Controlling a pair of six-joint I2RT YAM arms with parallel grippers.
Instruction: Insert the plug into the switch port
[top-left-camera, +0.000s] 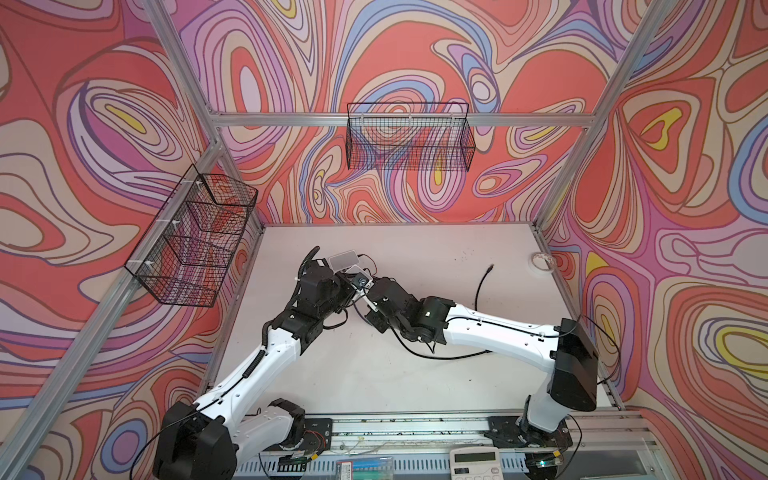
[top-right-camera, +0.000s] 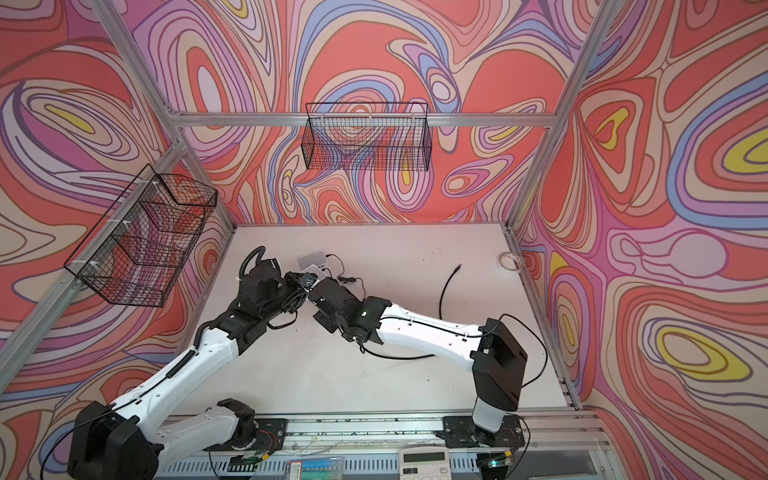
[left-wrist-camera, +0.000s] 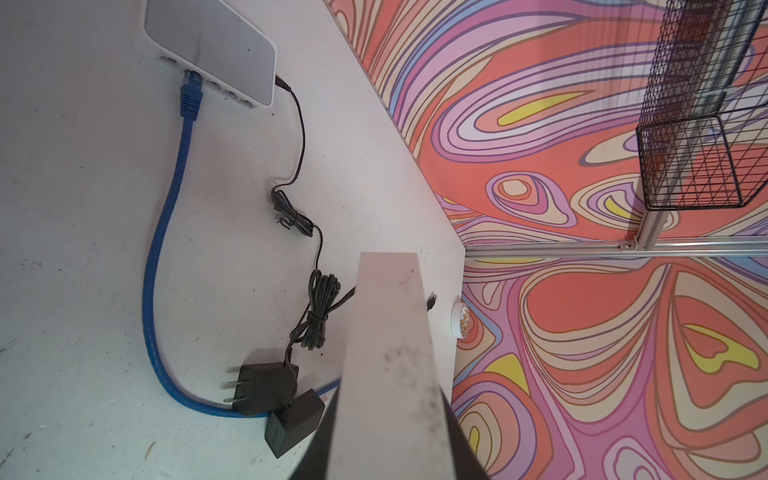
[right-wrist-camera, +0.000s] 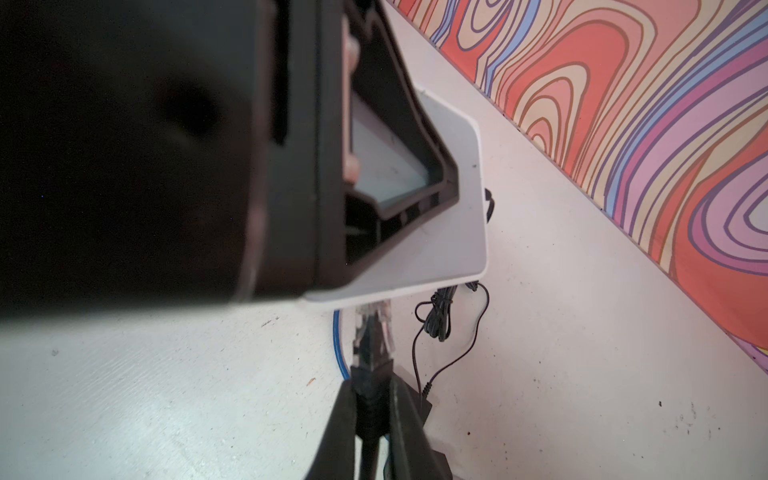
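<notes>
Plug: a clear connector on a black boot. The right gripper has its jaws closed on the boot. The plug tip meets the edge of the switch that faces this gripper. The port face is turned away from the right wrist camera, so we cannot tell whether the tip sits in a port or only against the housing.

A dark, blurred body with a triangular frame covers most of the switch top in the right wrist view. It is probably the left gripper, which holds the switch.

Left gripper: jaws closed on the switch. Its pale, smudged edge shows in the left wrist view, and it blocks the table behind it.

The left wrist view also shows a white box, cut off by the frame edge. A blue cable is plugged into one of its ports and a thin black lead enters its side. This box is not the switch the plug meets. The blue cable loops past two adapters and disappears behind the held switch.

In both top views, two pale boxes show close together where the arms meet. A wrist camera and the wrists cover the nearer box. The plug and both sets of fingertips are hidden there. The black cable comes out from under the right arm, and its free end lies apart, near a tape roll.
</notes>
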